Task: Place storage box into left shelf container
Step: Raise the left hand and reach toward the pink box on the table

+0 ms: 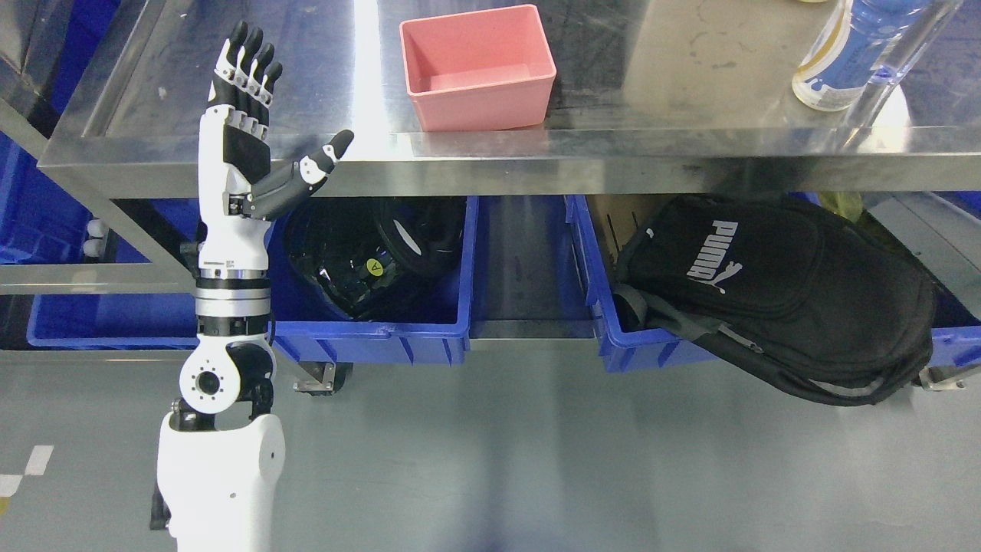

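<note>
Left of the pink storage box point(478, 65) on the worktop point(690, 92), the left hand point(247, 115) is being held wide open and empty; the reach is judged pending, a sideways approach and grasp being required before the blue left shelf container point(368, 333).

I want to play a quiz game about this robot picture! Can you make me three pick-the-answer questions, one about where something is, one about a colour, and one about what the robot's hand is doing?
1. Where is the pink box?
A. On top of the metal table
B. Inside a blue bin
C. On the floor

2. What colour is the backpack?
A. Red
B. Black
C. Yellow

3. What is the left hand doing?
A. Squeezing the pink box
B. Holding a bottle
C. Open, holding nothing

Answers:
1. A, because the box sits on the shiny tabletop near the front edge, above the left blue bin.
2. B, because the backpack is black with white print, hanging out of the right blue bin.
3. C, because the fingers are straight and spread, well to the left of the box, touching nothing.
</note>
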Controlling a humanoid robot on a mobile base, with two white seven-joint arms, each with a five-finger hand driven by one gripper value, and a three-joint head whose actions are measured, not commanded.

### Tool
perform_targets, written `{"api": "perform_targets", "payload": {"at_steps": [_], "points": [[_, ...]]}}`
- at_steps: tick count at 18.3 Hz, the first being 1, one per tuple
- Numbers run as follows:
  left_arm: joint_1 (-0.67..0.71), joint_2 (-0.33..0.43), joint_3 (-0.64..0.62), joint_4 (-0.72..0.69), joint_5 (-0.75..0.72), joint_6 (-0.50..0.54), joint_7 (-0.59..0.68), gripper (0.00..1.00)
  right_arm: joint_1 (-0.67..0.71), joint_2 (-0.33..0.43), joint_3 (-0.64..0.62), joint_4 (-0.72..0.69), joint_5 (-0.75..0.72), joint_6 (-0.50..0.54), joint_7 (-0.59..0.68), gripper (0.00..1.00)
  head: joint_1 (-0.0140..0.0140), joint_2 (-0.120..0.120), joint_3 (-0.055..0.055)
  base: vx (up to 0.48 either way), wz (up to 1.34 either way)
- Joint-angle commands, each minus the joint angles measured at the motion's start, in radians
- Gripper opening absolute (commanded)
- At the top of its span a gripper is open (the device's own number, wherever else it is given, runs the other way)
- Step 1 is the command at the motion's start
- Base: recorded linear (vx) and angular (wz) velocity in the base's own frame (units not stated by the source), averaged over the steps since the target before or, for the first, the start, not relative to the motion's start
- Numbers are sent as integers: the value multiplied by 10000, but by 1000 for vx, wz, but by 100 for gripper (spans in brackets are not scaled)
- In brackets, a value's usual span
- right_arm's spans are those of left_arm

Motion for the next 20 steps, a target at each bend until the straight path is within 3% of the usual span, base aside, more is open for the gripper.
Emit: {"api": "perform_targets", "payload": {"at_steps": [1,5,7,8,9,11,13,15,18,20], "points": [[-38,611,405,-11,-15,-204,-21,100,-31,-174,1,-175,-215,3,46,100,0,0,0,0,0],[-816,1041,1155,34,-15,-189,-51,100,-31,-174,1,-175,-215,3,46,100,0,0,0,0,0],[-1766,2233,1126,126,-61,-52,-524,100,-46,-174,1,-175,-215,3,31,100,0,0,0,0,0],[-2197,2893,1050,248,-213,-51,-1104,100,-31,-174,1,-175,-215,3,30,100,0,0,0,0,0],[-2885,3932,852,477,-579,-36,-2507,100,-46,-174,1,-175,-215,-13,30,100,0,0,0,0,0],[-4052,4967,346,1137,-950,-51,-5453,100,-31,-174,1,-175,-215,3,30,100,0,0,0,0,0],[-4729,5337,-175,1612,-1194,-51,-7329,100,-46,-174,1,-175,-215,3,46,100,0,0,0,0,0],[-5115,5675,-1002,1738,-1838,25,-8269,100,-31,-174,1,-175,-215,3,46,100,0,0,0,0,0],[-5605,5615,-1802,1753,-1917,315,-8810,97,-31,-174,1,-175,-215,3,30,100,0,0,0,0,0],[-6187,5203,-2705,1798,-1933,1263,-8810,97,-31,-174,1,-175,-215,2,30,100,0,0,0,0,0]]}}
